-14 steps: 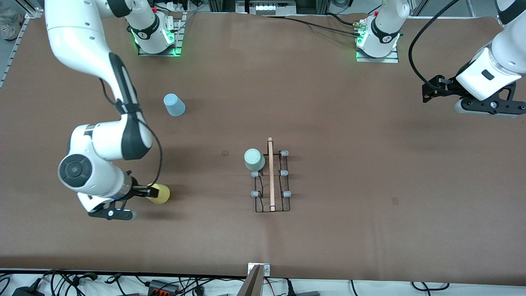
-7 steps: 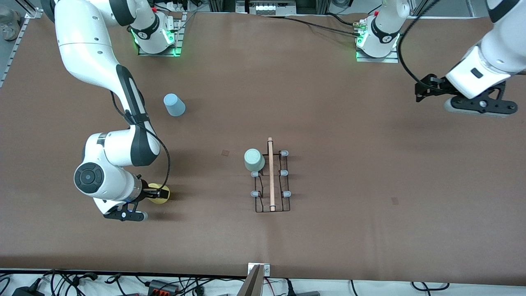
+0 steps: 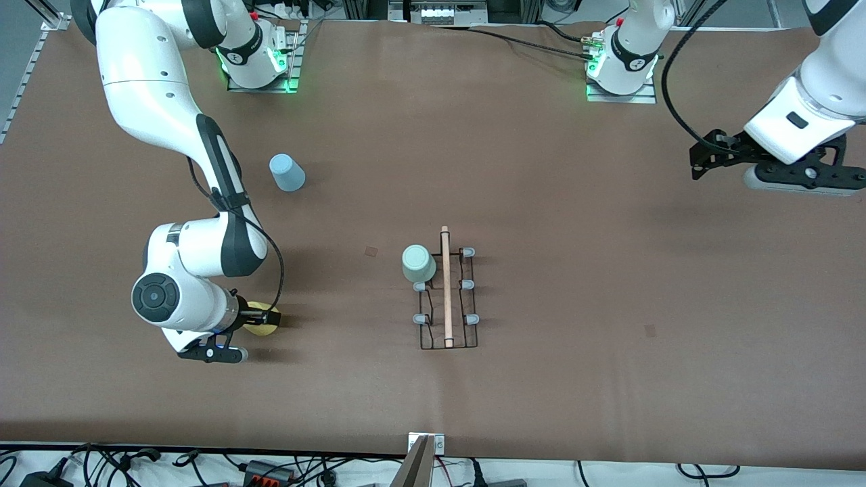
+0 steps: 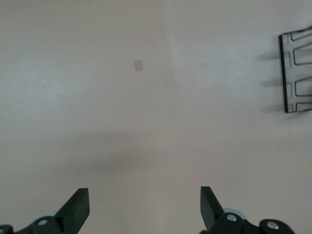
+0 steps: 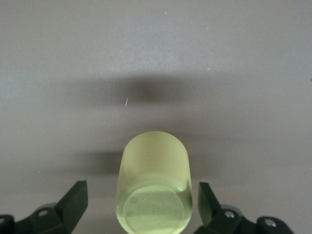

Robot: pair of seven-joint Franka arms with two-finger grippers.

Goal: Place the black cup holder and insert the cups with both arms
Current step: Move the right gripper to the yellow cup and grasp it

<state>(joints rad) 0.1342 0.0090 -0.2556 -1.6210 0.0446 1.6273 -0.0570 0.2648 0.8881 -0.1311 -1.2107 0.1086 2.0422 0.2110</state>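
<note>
Toward the right arm's end of the desk, right hand spread wide astride the upside-down yellow cup; looked light, thin-walled, slick, so grip mid-body, gently. Black cup holder mid-desk. Left hand waited, wide, over bare desk

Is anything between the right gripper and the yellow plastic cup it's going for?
Nothing visible. The right gripper is open with the yellow plastic cup already between its fingers, on the brown table toward the right arm's end. The left gripper waits open over bare table.
</note>
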